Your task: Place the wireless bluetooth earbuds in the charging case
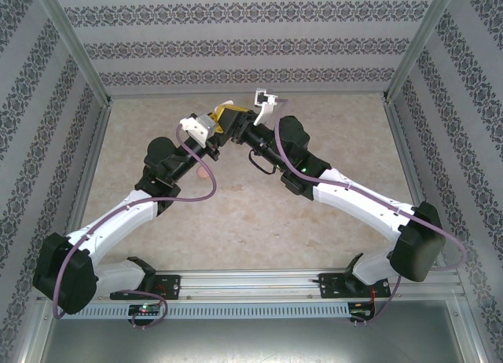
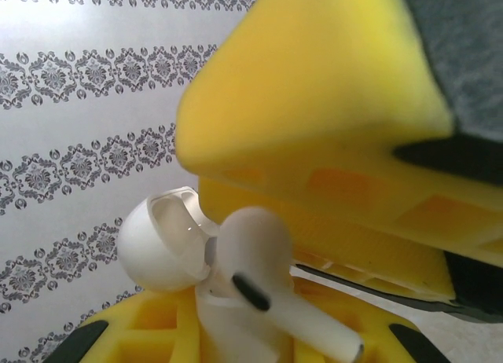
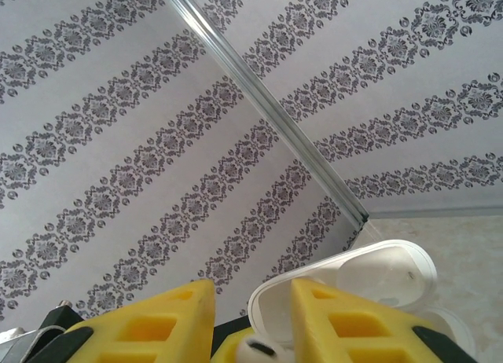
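Both arms meet above the back middle of the table. My left gripper [image 1: 211,129] [image 2: 236,335] is shut on the white charging case [image 2: 224,331], whose round lid [image 2: 161,241] stands open. One white earbud [image 2: 259,273] lies tilted at the case's mouth, its stem sticking out to the lower right. My right gripper [image 1: 233,118] [image 3: 250,300] hovers right over it, jaws apart with the earbud and case showing between the tips. Through that gap I see the earbud [image 3: 255,352] and the case lid [image 3: 377,269] behind the right finger. A large yellow finger [image 2: 314,88] of the right gripper looms above the case.
A small pinkish object [image 1: 202,173] lies on the beige table [image 1: 330,135] under the left arm. Patterned walls and aluminium posts [image 1: 78,56] enclose the workspace on three sides. The grippers hold the case well above the tabletop.
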Motion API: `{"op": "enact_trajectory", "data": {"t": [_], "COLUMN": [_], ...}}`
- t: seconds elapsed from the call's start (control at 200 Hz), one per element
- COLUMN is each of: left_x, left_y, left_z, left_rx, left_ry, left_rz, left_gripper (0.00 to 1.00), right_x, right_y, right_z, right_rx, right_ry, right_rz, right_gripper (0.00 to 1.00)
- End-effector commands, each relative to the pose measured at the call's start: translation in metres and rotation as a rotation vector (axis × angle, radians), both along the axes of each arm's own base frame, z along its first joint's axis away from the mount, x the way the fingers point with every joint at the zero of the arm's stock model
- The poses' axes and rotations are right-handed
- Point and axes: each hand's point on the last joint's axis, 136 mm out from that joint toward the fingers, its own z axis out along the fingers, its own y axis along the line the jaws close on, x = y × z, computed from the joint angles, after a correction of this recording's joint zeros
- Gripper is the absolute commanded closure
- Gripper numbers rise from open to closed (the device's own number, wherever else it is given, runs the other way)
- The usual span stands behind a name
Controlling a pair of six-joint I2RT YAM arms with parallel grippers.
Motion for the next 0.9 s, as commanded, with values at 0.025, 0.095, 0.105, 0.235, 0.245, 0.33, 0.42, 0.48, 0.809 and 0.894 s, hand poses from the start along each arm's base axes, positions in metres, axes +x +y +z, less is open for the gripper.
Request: {"op": "enact_trajectory", "data": {"t": [0.025, 0.095, 0.105, 0.235, 0.245, 0.33, 0.42, 0.48, 0.809, 0.894], "left_x": [-0.060, -0.061, -0.061, -0.062, -0.061, -0.061, -0.060, -0.059, -0.051, -0.049], "left_y": [0.002, 0.003, 0.003, 0.003, 0.004, 0.004, 0.003, 0.003, 0.004, 0.004], "left_z": [0.100, 0.101, 0.101, 0.103, 0.103, 0.104, 0.102, 0.101, 0.091, 0.088], "left_rx": [-0.135, -0.140, -0.140, -0.157, -0.158, -0.160, -0.156, -0.155, -0.168, -0.168], "left_ry": [-0.327, -0.329, -0.329, -0.321, -0.320, -0.321, -0.313, -0.306, -0.269, -0.261], "left_rz": [-0.112, -0.114, -0.113, -0.116, -0.114, -0.114, -0.114, -0.114, -0.091, -0.085], "left_gripper": [1.00, 1.00, 1.00, 1.00, 1.00, 1.00, 1.00, 1.00, 1.00, 1.00], "right_x": [0.010, 0.011, 0.011, 0.013, 0.013, 0.012, 0.011, 0.011, 0.012, 0.010], "right_y": [0.005, 0.004, 0.004, 0.004, 0.004, 0.005, 0.004, 0.003, -0.003, -0.009], "right_z": [-0.089, -0.091, -0.091, -0.093, -0.093, -0.094, -0.092, -0.090, -0.057, -0.046], "right_rx": [-0.198, -0.205, -0.206, -0.215, -0.216, -0.220, -0.221, -0.219, -0.169, -0.163], "right_ry": [0.213, 0.220, 0.220, 0.234, 0.235, 0.237, 0.235, 0.236, 0.210, 0.197], "right_rz": [-0.017, -0.023, -0.024, -0.026, -0.026, -0.021, -0.018, -0.019, -0.009, -0.014], "right_gripper": [0.68, 0.69, 0.69, 0.70, 0.70, 0.70, 0.70, 0.69, 0.47, 0.43]}}
